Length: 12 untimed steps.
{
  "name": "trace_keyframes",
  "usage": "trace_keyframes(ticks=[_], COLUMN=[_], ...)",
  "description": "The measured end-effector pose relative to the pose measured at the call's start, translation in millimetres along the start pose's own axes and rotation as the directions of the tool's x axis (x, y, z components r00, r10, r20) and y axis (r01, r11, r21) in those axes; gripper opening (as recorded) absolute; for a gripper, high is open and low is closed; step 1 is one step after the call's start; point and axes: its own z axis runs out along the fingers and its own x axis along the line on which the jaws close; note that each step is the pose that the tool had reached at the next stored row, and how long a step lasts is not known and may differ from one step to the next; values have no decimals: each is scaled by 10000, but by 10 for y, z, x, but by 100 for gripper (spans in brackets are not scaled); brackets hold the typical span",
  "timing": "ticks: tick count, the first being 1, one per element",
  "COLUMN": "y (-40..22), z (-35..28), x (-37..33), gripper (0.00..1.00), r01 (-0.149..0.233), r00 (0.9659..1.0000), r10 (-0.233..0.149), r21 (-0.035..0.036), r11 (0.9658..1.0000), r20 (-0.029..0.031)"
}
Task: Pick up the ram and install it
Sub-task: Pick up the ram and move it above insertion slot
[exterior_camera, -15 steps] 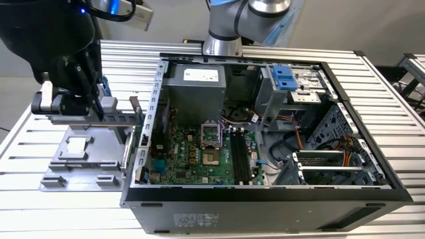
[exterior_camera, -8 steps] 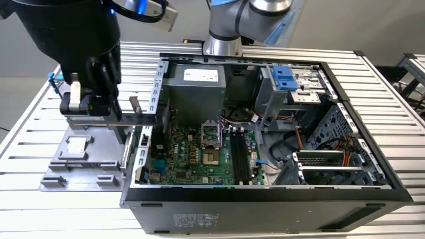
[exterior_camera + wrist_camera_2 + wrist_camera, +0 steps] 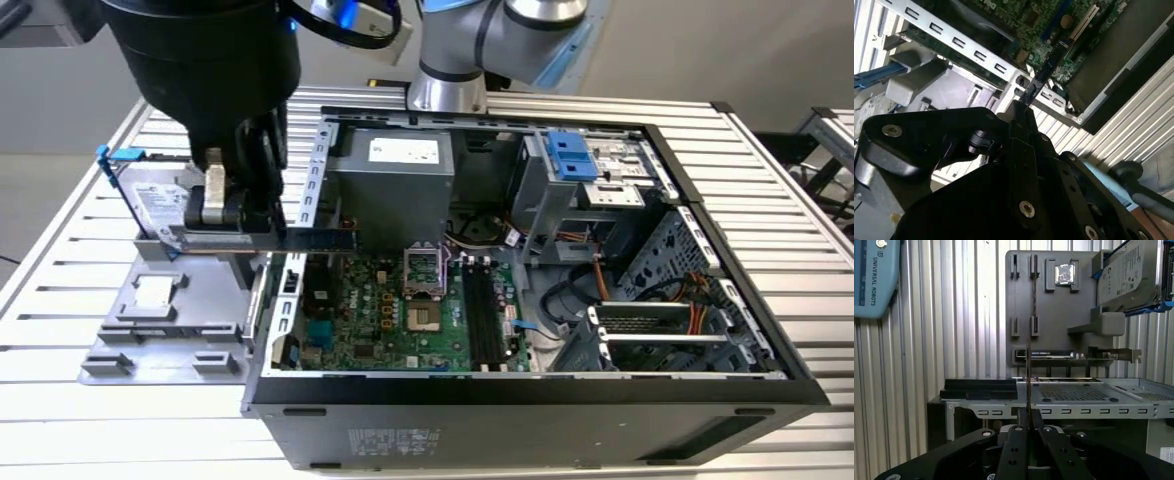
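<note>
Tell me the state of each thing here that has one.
gripper: shut on the ram.
ram: gripped, not in a slot.
computer case: side open.
motherboard slots: empty.
hard drive: upright on the grey fixture, outside the case.

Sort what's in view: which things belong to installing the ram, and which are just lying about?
Job: ram, held in the shut hand; black motherboard slots in the open case.
Lying about: silver hard drive; grey holder plate; power supply.
</note>
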Motion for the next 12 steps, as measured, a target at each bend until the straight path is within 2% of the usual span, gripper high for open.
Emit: trace_keyframes(ticks=[12], y=[-448], z=[-8], x=[-7], gripper=[0], r01=[-1], r00=[10000], r10=[1], r21=[0], r11=[10000], r20=[0])
